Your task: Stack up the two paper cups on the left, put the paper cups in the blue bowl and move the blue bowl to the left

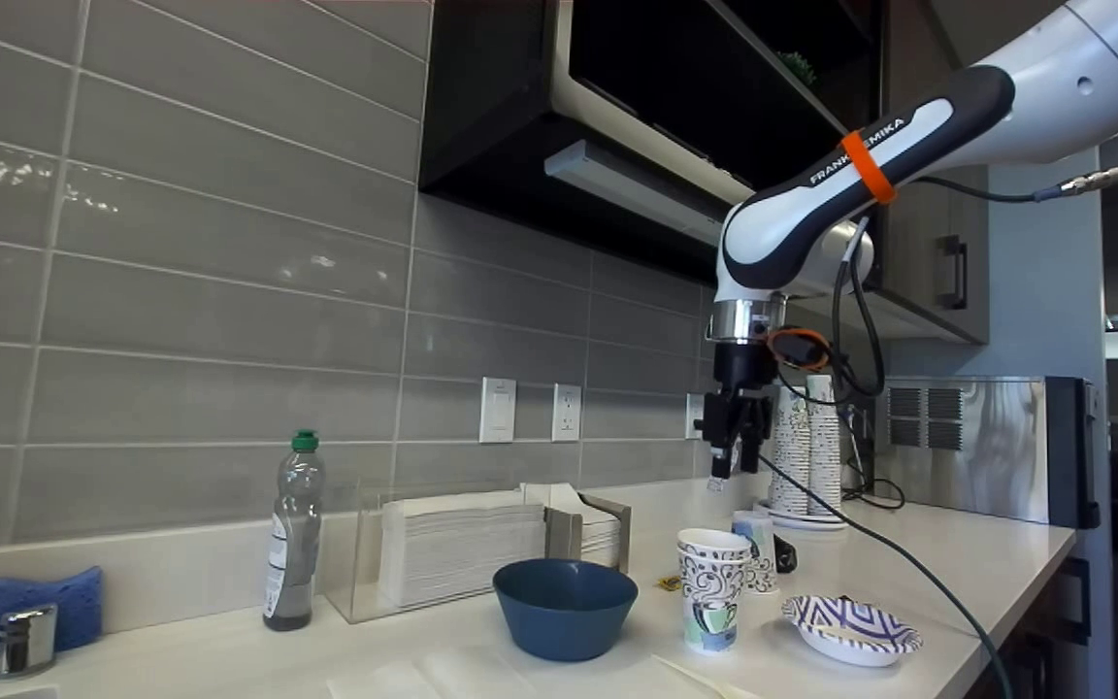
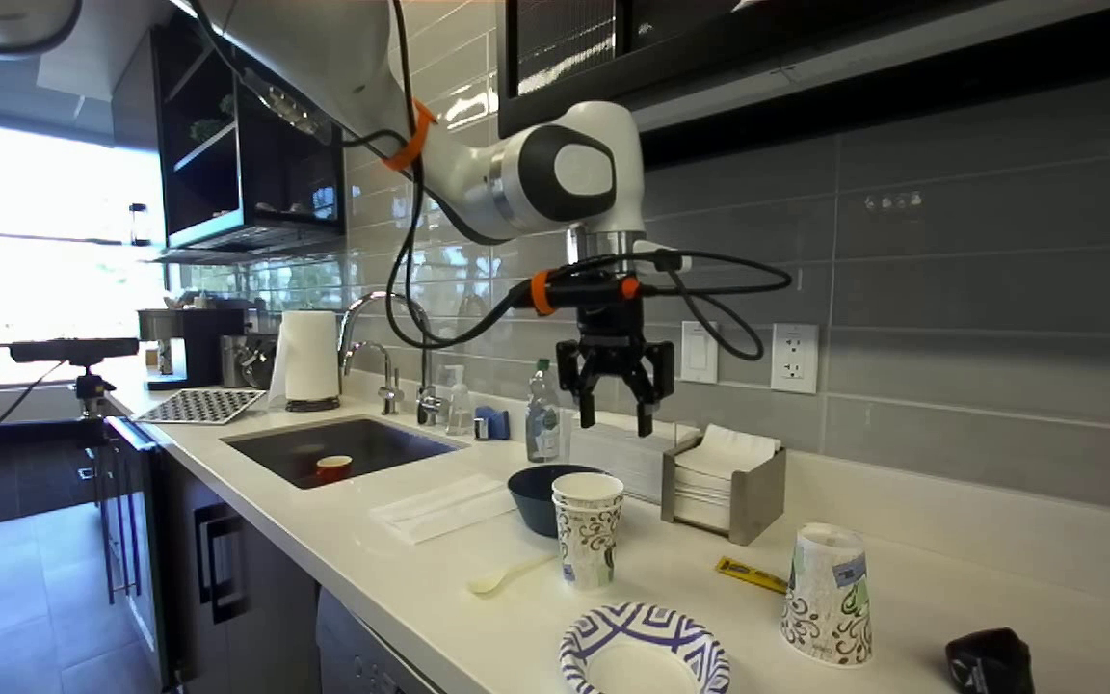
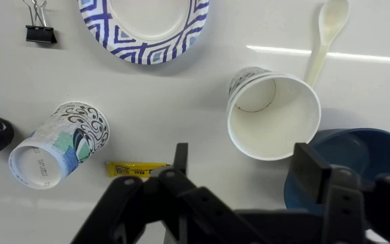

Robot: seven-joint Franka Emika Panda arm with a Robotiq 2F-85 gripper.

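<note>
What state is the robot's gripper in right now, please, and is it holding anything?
Gripper: open, jaws apart with nothing held between them.

The white arm (image 1: 947, 126) has black panels (image 1: 986, 95), white lettering (image 1: 831, 173) and an orange band (image 1: 868, 167). Black cables (image 2: 497, 313) loop beside its silver collar (image 1: 741, 321) and black tool (image 2: 616, 421).

In exterior view: bowl (image 1: 565, 623) left of stacked paper cups (image 1: 712, 594), dish (image 1: 852, 627) right, upturned cup (image 1: 762, 555) behind; napkins (image 1: 462, 546) behind bowl.
</note>
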